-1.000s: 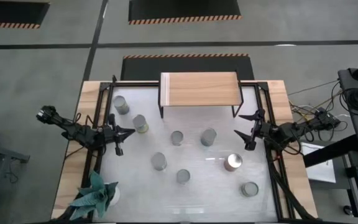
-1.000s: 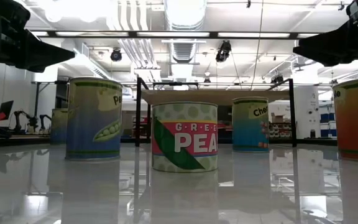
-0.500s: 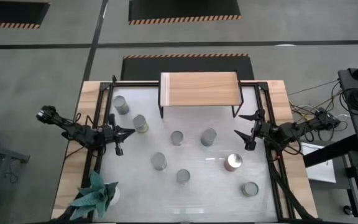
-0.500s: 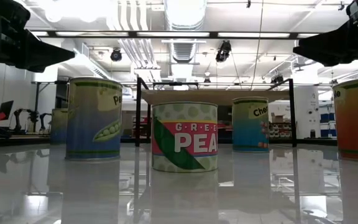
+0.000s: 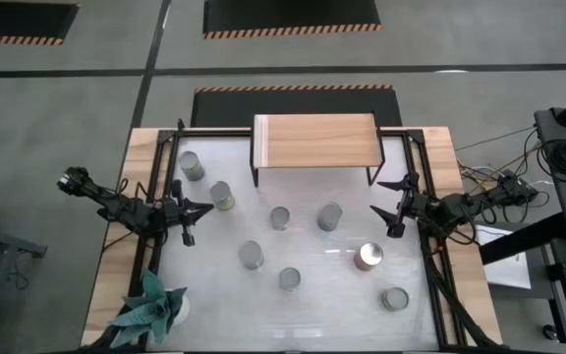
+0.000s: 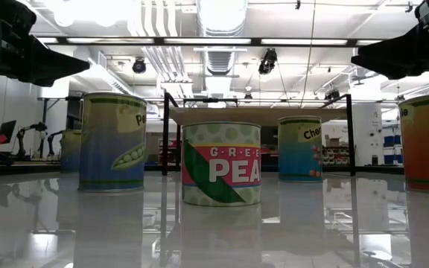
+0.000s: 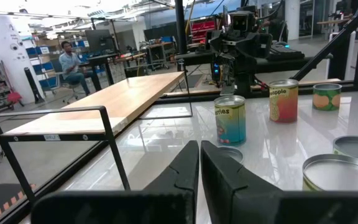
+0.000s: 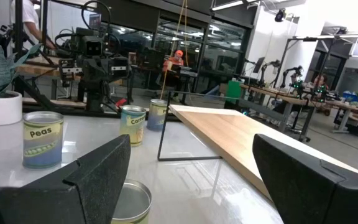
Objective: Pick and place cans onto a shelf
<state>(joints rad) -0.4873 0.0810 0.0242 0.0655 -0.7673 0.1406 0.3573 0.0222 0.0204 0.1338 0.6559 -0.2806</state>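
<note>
Standing scattered, eight cans point(image 5: 281, 217) crowd the table before the shelf point(image 5: 314, 142).

Grey floor point(image 5: 67, 108) with hazard-striped mats point(image 5: 291, 14); ceiling ducts point(image 6: 155, 52) overhead.

Eight cans point(image 5: 280, 218) are stood upright, scattered over the white tabletop; the light-wood shelf point(image 5: 315, 143) on black legs is set behind them, bare.
</note>
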